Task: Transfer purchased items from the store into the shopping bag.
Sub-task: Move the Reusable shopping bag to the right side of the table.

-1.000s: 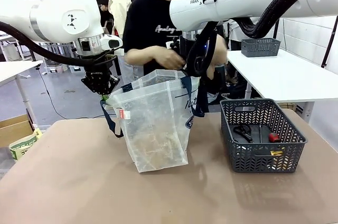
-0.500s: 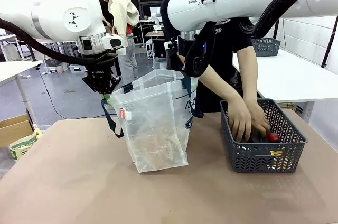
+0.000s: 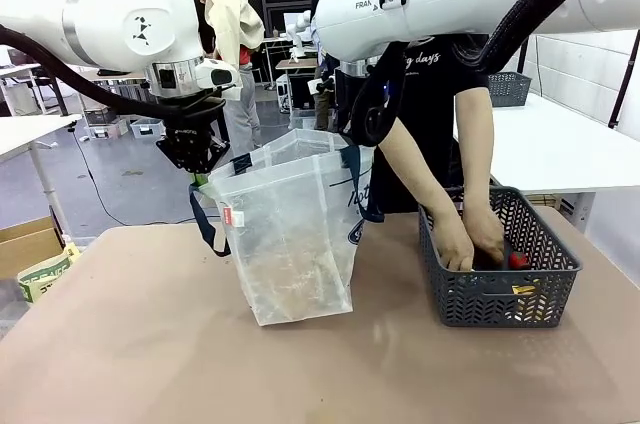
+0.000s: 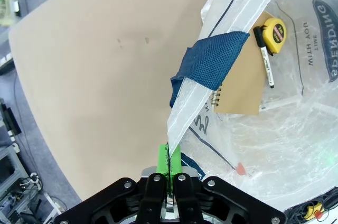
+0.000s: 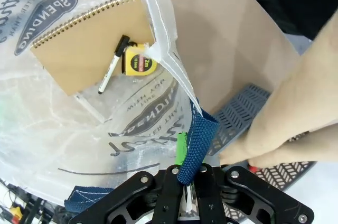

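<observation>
The shopping bag stands open on the tan table, held up by both grippers. My left gripper is shut on its left rim, green pads pinching the plastic beside a navy strap. My right gripper is shut on the right rim and strap. Inside the bag lie a tan spiral notebook, a yellow tape measure and a pen. The store, a dark grey basket, sits to the right with the person's hands inside it, next to a small red piece.
The person's forearm passes close by the right gripper. A white side table at the back right carries another grey basket. A cardboard box stands off the table's left edge.
The person's hands went from above the bag's mouth down into the grey basket and now dig deeper in it. Both grippers keep their hold on the bag's rim.
</observation>
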Action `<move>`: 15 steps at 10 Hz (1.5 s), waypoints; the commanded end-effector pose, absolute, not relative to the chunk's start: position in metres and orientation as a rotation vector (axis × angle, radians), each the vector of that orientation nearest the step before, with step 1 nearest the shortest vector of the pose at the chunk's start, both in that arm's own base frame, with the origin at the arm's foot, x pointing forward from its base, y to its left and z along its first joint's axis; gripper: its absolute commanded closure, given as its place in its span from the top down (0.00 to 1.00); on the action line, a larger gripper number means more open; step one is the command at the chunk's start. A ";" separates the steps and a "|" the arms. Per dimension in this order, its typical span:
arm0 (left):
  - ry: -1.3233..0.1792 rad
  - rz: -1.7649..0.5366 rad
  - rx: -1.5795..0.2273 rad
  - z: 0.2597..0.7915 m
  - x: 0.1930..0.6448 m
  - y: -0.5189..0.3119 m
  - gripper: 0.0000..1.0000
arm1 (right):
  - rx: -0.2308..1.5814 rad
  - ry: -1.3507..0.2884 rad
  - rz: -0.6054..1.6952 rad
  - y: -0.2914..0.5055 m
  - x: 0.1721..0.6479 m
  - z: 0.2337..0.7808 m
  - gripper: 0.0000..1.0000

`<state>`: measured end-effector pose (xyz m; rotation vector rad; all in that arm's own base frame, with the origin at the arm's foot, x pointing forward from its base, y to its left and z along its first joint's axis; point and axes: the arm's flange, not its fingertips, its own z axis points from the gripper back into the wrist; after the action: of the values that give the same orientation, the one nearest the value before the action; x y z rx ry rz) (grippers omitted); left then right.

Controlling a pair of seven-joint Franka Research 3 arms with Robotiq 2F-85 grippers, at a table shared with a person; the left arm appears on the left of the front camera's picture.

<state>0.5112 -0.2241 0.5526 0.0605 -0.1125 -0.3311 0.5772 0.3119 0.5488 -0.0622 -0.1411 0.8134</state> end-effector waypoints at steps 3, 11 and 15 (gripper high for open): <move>-0.116 -0.362 0.159 0.560 0.515 -0.226 0.00 | -0.152 -0.133 0.867 0.308 0.573 0.547 0.00; -0.114 -0.365 0.124 0.551 0.513 -0.229 0.00 | -0.119 -0.125 0.868 0.314 0.574 0.547 0.00; -0.114 -0.365 0.124 0.551 0.513 -0.229 0.00 | -0.119 -0.125 0.868 0.314 0.574 0.547 0.00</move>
<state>0.5141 -0.2302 0.5512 0.1178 -0.1131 -0.3644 0.5736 0.3152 0.5468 -0.1178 -0.1254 0.8752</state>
